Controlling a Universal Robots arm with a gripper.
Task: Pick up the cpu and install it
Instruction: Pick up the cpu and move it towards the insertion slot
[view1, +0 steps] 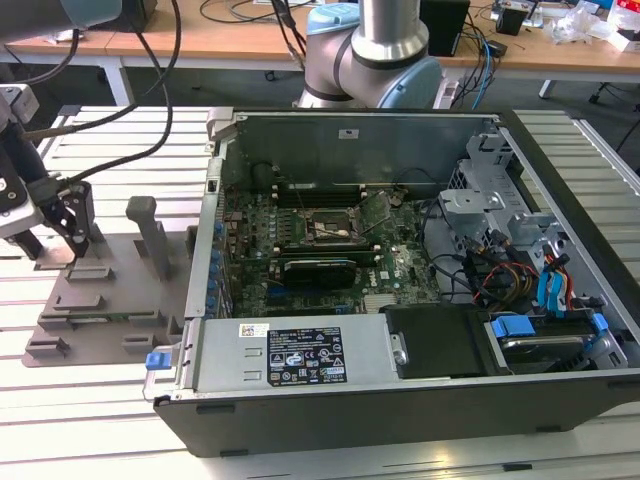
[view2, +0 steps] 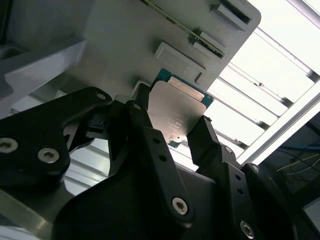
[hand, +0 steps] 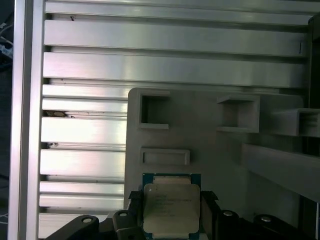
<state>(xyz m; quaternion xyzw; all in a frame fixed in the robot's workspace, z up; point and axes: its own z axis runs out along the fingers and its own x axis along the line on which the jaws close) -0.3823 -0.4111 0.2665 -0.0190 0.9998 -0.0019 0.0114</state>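
Though perhaps aluminium, slats (hand: 150, 65) below cpu (hand: 171, 209)

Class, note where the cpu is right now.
In both wrist views the cpu sits clamped in the pincer, at the gray tray on the exterior view's left of the computer case.

On the slatted table (view1: 110, 130): a tray (view1: 110, 295) at the exterior view's left, an open computer case (view1: 400, 405) just beside it on the right, a motherboard (view1: 300, 255) inside. Behind the case, the arm's base (view1: 372, 60). Over the tray's left part, the gripper (view1: 75, 240), with the cpu (view2: 175, 112) (hand: 171, 207) clamped between its fingertips in both wrist views.
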